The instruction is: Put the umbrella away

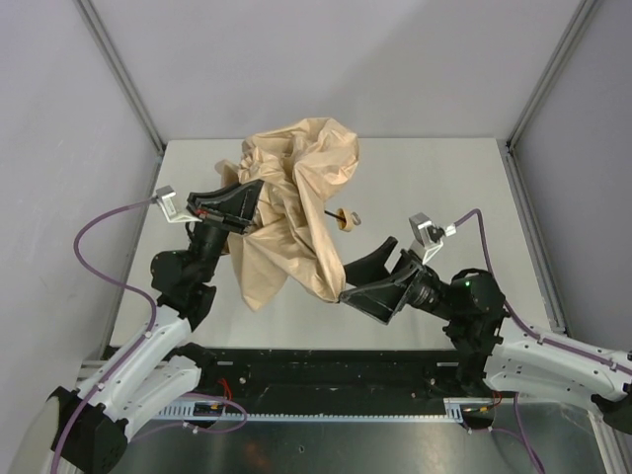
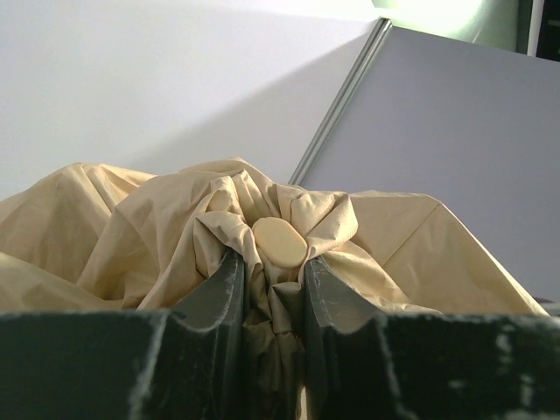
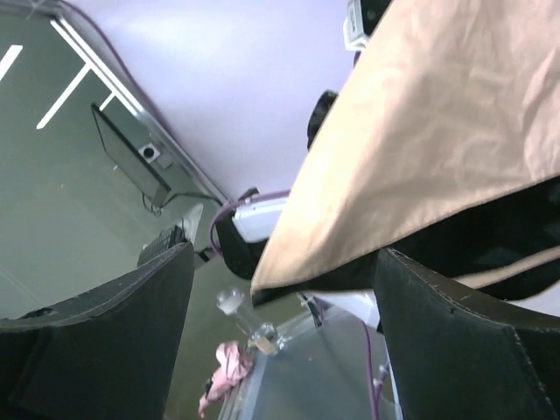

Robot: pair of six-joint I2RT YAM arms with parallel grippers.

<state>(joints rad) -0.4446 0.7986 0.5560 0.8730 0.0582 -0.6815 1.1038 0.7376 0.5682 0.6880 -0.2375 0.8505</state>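
Grippers first, closest one up. The right gripper (image 1: 363, 274) sits at the near right edge of the umbrella (image 1: 291, 197), down by its lowest hanging fold. It's spread wide with nothing clamped in it. In the right wrist view its two fingers (image 3: 114, 324) stand far apart, and a flap of the tan fabric (image 3: 420, 149) hangs beyond and above the gap. Can't tell if a fingertip brushes the cloth or just sits beside it.

A bit further in, the left gripper (image 1: 237, 205) comes at the umbrella from its left side and is pinched down narrow on a bunch of the canopy. The left wrist view shows it well: both fingers (image 2: 223, 293) squeeze gathered fabric between them, with a small cream oval cap (image 2: 280, 242) sitting just past the fingertips where the folds all meet.

The umbrella itself is a crumpled tan bunch well above the table (image 1: 444, 178), not rolled or strapped, held up on the left gripper's side and trailing toward the near edge. Its little wooden handle (image 1: 347, 219) pokes out of the umbrella's right side on a thin black shaft (image 1: 331, 212), between the bunch and the right arm's wrist.
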